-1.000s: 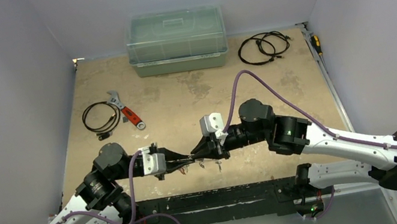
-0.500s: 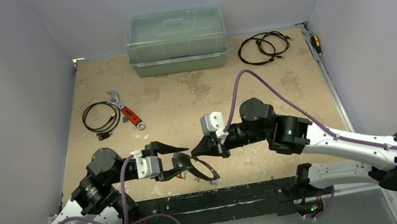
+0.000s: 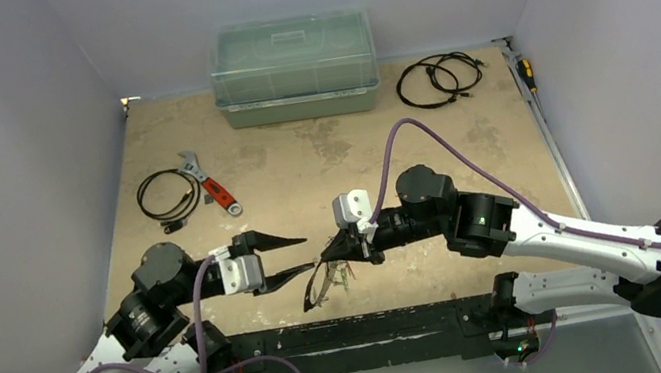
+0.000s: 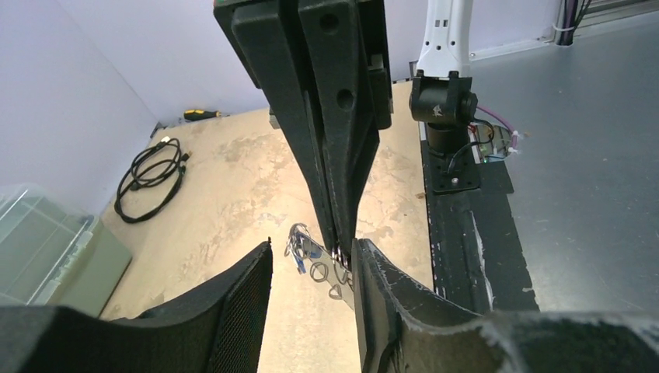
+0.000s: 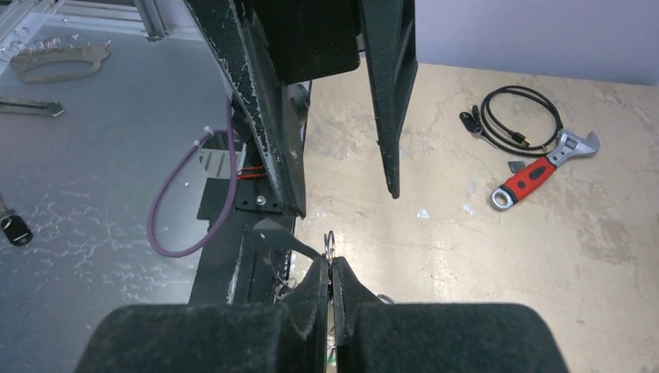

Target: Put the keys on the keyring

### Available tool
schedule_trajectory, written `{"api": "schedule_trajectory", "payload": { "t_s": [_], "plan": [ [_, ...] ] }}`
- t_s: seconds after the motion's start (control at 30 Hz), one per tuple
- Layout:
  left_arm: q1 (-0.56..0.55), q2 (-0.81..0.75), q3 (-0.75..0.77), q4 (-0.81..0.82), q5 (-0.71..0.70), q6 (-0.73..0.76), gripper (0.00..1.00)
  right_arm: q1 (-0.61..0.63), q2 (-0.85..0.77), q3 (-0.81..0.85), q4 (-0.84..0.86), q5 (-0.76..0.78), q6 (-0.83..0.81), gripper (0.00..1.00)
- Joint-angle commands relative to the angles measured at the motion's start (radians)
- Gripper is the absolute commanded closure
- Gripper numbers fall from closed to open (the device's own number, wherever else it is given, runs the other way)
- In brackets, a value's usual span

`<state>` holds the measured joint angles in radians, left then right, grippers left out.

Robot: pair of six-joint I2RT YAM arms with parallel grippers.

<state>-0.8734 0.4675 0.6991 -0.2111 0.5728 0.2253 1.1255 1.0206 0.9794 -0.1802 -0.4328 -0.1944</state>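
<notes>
a worn tan board worktop (image 3: 323, 162) fills the enclosure, and a pale green translucent plastic box with a lid (image 3: 293, 66) sits against its far edge. the white and black left arm (image 3: 104, 371) and the white and black right arm (image 3: 569, 243) reach in from the near edge and face each other over the front of the worktop. a coiled black cable (image 3: 404, 91) lies to the right of the box, and a second black cable coil (image 3: 144, 197) lies near the left edge, just beside a silver adjustable wrench with a red handle (image 3: 216, 190). the left pincer (image 3: 307, 253) is open with nothing between its fingers, and its tips stand close to the right pincer (image 3: 325, 251). that one is closed tight on the thin edge of the large flat silver crescent keyring (image 3: 318, 288), which hangs from the tips, slanting down toward the near edge above the worktop. a cluster of small silver keys (image 4: 311, 260), one with a blue tag, dangles just under those closed tips; how they attach to the loop cannot be told.
</notes>
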Motion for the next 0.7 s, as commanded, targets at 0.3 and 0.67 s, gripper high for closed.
{"api": "schedule_trajectory", "payload": {
  "t_s": [0.3,0.67],
  "plan": [
    [-0.001,0.162,0.136,-0.109,0.081,0.062,0.68,0.002,-0.038,0.033,0.037,0.036,-0.023,1.0],
    [-0.001,0.198,0.145,-0.147,0.107,0.031,0.65,0.002,-0.039,0.029,0.04,0.056,-0.028,1.0]
  ]
}}
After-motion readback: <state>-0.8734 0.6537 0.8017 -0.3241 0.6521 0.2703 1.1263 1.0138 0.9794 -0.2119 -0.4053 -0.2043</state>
